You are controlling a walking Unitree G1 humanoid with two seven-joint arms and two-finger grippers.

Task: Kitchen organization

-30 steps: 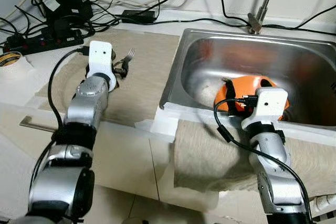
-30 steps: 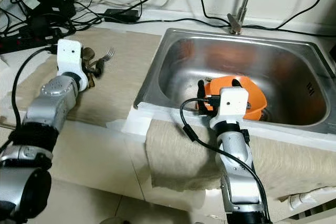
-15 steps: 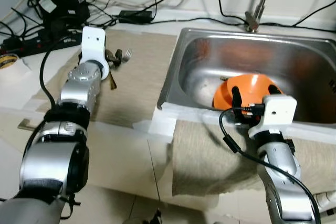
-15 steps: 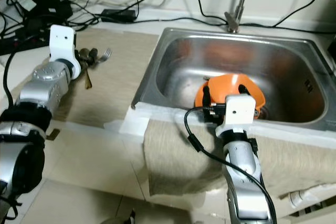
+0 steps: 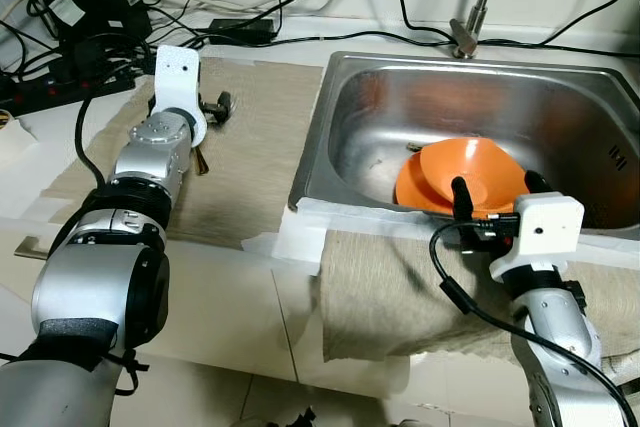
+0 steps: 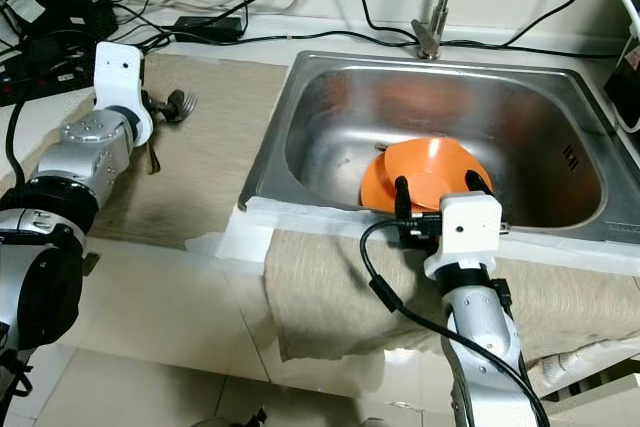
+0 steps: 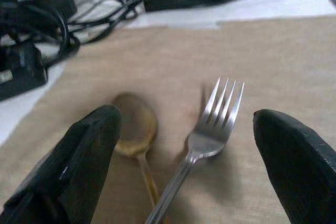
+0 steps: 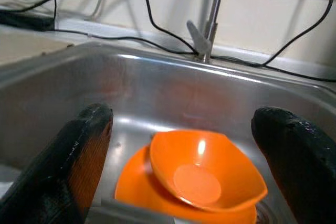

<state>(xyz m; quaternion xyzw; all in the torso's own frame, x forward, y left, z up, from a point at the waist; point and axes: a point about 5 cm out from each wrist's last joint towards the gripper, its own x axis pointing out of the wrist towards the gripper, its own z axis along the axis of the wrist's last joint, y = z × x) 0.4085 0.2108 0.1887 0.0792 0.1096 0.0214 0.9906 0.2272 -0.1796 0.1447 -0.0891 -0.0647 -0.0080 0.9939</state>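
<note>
Now your left gripper (image 7: 184, 145) gapes over fork (image 7: 202, 140) and spoon (image 7: 134, 129); right gripper (image 8: 181, 150) spread wide above orange bowl (image 8: 205, 174) in sink (image 5: 400, 97).

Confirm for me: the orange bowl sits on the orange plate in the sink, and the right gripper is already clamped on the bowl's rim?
Not clamped. In the right wrist view the right gripper is open, short of the orange bowl. The bowl does sit on the orange plate in the sink.
</note>
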